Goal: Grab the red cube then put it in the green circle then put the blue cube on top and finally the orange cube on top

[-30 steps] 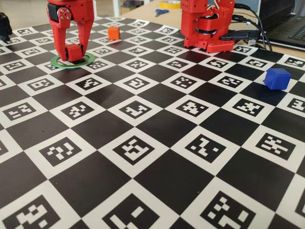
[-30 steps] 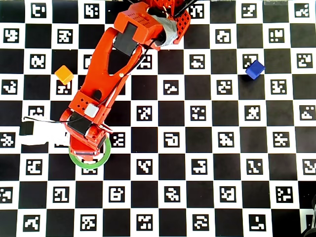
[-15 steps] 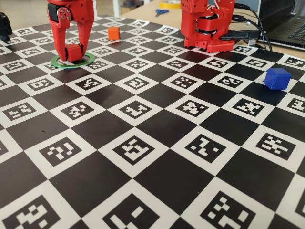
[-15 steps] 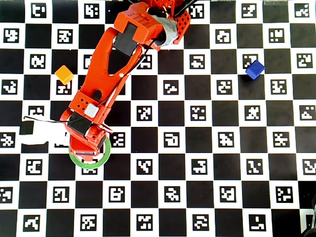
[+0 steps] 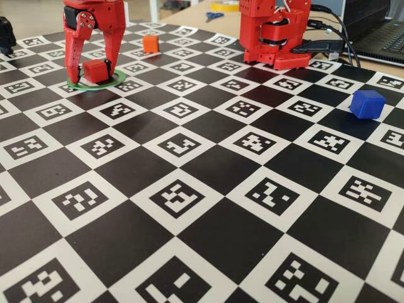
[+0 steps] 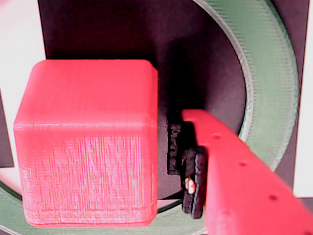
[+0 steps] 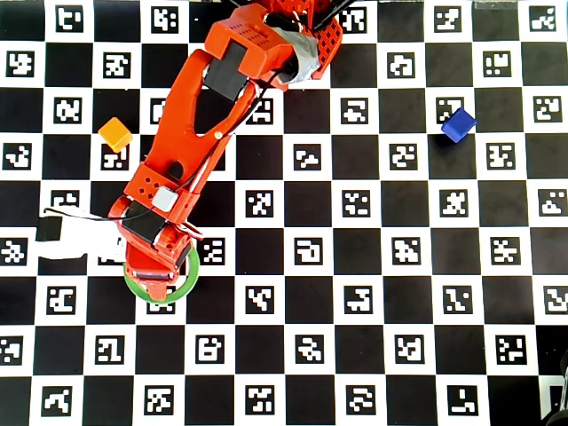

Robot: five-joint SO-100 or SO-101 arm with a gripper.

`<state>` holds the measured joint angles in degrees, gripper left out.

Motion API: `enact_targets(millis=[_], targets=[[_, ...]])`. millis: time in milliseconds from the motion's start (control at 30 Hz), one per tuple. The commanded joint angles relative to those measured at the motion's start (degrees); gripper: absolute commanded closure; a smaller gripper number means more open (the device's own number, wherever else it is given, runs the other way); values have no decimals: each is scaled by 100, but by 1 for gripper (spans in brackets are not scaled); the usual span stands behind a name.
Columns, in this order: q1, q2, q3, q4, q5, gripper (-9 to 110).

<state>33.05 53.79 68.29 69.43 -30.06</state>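
The red cube [image 5: 96, 71] stands inside the green circle [image 5: 117, 79] at the far left of the fixed view. My gripper [image 5: 93, 72] straddles it, open, with a gap on each side of the cube. In the wrist view the red cube [image 6: 88, 142] fills the left, and one red finger [image 6: 234, 181] with its black pad stands apart from it on the right, over the green circle [image 6: 271, 73]. From overhead the gripper [image 7: 160, 280] covers the cube and only the green circle [image 7: 191, 282] shows. The orange cube [image 5: 150, 43] [image 7: 115, 134] and the blue cube [image 5: 367, 103] [image 7: 458, 124] sit alone.
The table is a black-and-white marker checkerboard [image 5: 208, 240]. The arm's red base [image 5: 274, 31] stands at the far edge, with cables and a laptop [image 5: 385, 35] to its right. A white tag on a wire [image 7: 80, 240] lies left of the gripper in the overhead view.
The jaws have spread apart and let go of the red cube, which now rests in the green circle. The arm and the other cubes have not moved.
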Motion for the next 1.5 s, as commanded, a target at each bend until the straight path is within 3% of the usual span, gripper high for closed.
enact_targets(millis=[0, 867, 1467], targets=[[123, 527, -26, -26, 62, 63], [132, 1459, -501, 791, 167, 59], [-334, 3524, -650, 2698, 1020, 60]])
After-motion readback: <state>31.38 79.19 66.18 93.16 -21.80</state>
